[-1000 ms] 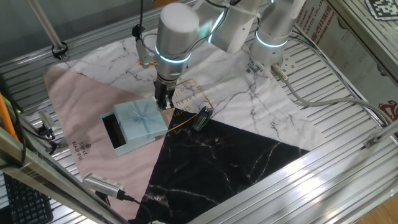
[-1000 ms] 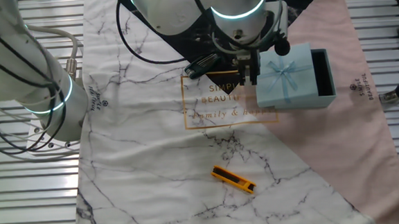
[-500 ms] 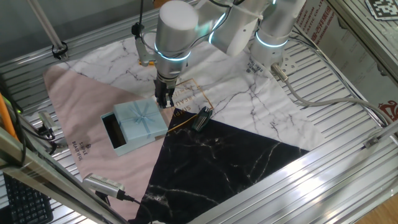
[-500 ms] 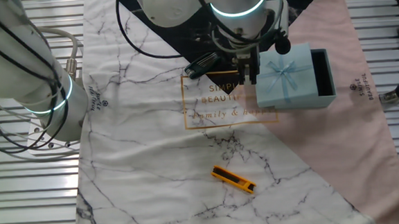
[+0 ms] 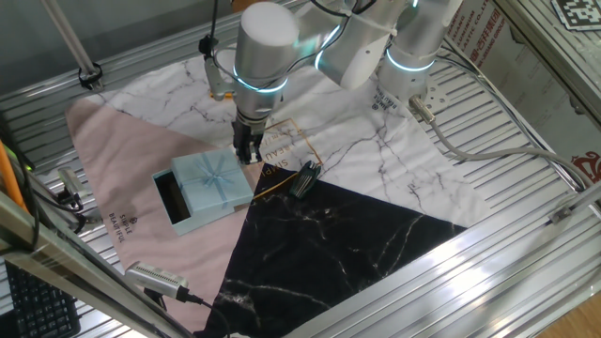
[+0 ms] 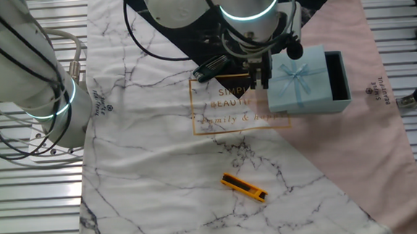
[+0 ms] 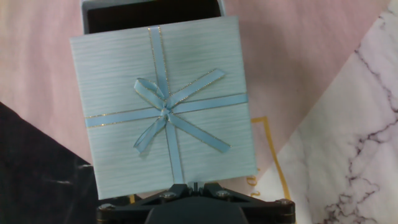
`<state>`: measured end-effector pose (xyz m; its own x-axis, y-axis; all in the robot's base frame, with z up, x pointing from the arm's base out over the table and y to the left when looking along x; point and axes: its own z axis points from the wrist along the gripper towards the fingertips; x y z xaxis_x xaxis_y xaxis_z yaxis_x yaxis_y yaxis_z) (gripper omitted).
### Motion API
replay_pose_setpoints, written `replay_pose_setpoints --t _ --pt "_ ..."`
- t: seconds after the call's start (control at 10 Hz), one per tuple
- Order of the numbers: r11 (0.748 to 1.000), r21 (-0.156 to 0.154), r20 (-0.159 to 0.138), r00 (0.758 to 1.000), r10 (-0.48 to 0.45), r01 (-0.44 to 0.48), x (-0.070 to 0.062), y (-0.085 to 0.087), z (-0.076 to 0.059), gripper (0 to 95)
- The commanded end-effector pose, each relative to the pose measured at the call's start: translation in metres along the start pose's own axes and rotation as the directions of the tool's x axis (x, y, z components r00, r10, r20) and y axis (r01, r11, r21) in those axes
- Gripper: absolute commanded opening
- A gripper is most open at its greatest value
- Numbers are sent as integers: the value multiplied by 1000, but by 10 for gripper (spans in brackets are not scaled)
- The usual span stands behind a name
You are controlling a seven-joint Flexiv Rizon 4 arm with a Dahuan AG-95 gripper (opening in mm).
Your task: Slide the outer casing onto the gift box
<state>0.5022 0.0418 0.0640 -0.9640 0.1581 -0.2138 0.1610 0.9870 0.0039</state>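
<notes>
We are looking at a metal slatted table (image 5: 526, 178) that is filling both fixed views, and a large cloth (image 6: 160, 156) is covering most of it, marbled white in one part, pink in another and black in a third. The white arm (image 5: 329, 42), with its glowing teal rings, is reaching down from the upper middle of each fixed frame.

The outer casing (image 5: 214, 179) is lying flat on the pink part of the cloth, left of centre in one fixed view and at the upper right in the other (image 6: 302, 84); in the hand view it is filling the middle of the frame (image 7: 163, 102), its ribbon-and-bow cross facing up. The gift box (image 5: 172, 200) is sitting inside it for most of its length, and only a strip of its black inside is showing at the casing's far end, at the top edge of the hand view (image 7: 152, 14).

The gripper (image 5: 248, 153) is standing just beside the casing's near edge, fingers pointing down at the cloth (image 6: 262, 77). Its jaws are together, but we cannot tell whether it is touching the casing.

A small dark object (image 5: 303, 178) is lying near the middle of one fixed view, and a small orange object (image 6: 244, 188) is lying on the white marble at the lower middle of the other.
</notes>
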Motion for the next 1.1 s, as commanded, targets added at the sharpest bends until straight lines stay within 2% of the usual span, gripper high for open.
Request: replay_pose_setpoints --t 0.1,0.9,1.1 --pt "1000 -5 -2 1000 -7 7 1 0 -1 0" --pt "1000 -5 -3 1000 -2 2 1 0 -1 0" --pt "999 -1 -3 999 -32 32 0 0 -3 0"
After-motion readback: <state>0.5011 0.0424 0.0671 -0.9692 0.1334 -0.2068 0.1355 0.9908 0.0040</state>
